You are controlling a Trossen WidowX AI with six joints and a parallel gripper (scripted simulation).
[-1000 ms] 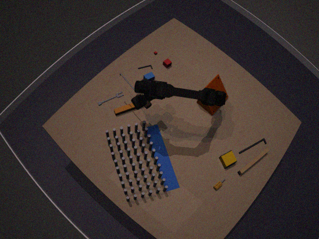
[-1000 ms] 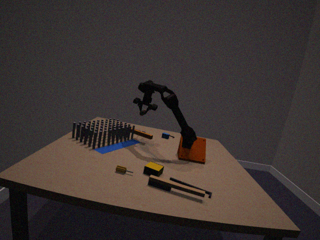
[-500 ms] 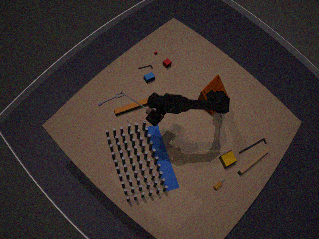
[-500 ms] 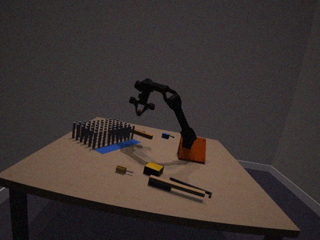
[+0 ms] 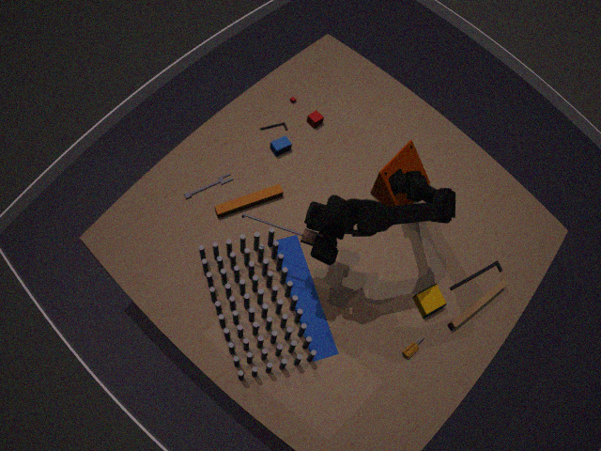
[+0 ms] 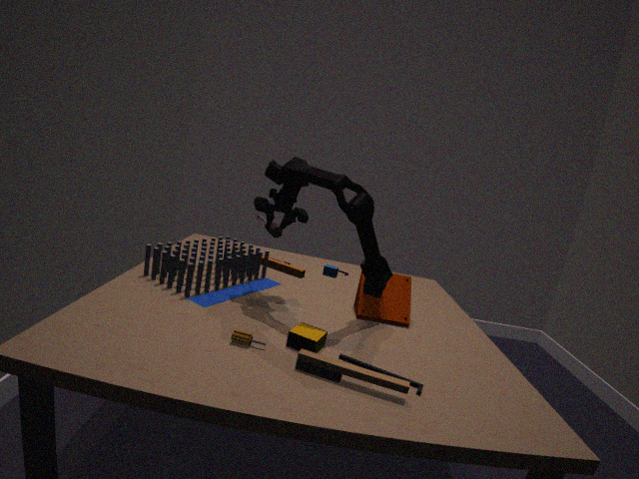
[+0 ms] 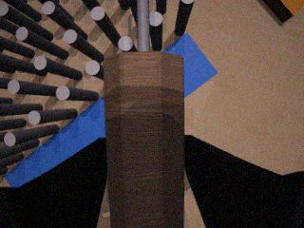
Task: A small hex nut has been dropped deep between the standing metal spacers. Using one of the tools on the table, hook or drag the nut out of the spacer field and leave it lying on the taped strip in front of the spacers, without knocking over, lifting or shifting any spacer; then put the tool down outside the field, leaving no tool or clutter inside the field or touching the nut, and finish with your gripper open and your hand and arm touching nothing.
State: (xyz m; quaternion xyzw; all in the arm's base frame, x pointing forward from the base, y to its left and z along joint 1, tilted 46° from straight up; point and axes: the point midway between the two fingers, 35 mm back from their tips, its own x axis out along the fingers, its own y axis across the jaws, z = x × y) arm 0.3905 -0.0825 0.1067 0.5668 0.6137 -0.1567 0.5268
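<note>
My gripper is shut on the wooden handle of a tool. The tool's thin grey metal shaft points away from the fingers, towards the left in the top view, with a small tip at its far end. Handle and tool are up in the air, near the back end of the blue taped strip. The dark standing spacers stand upright in rows beside the strip. I cannot make out the hex nut among them.
An orange bar lies just beyond the field, with a grey fork and a blue block farther off. A yellow block, a screwdriver, a black hooked rod and a wooden stick lie on the other side.
</note>
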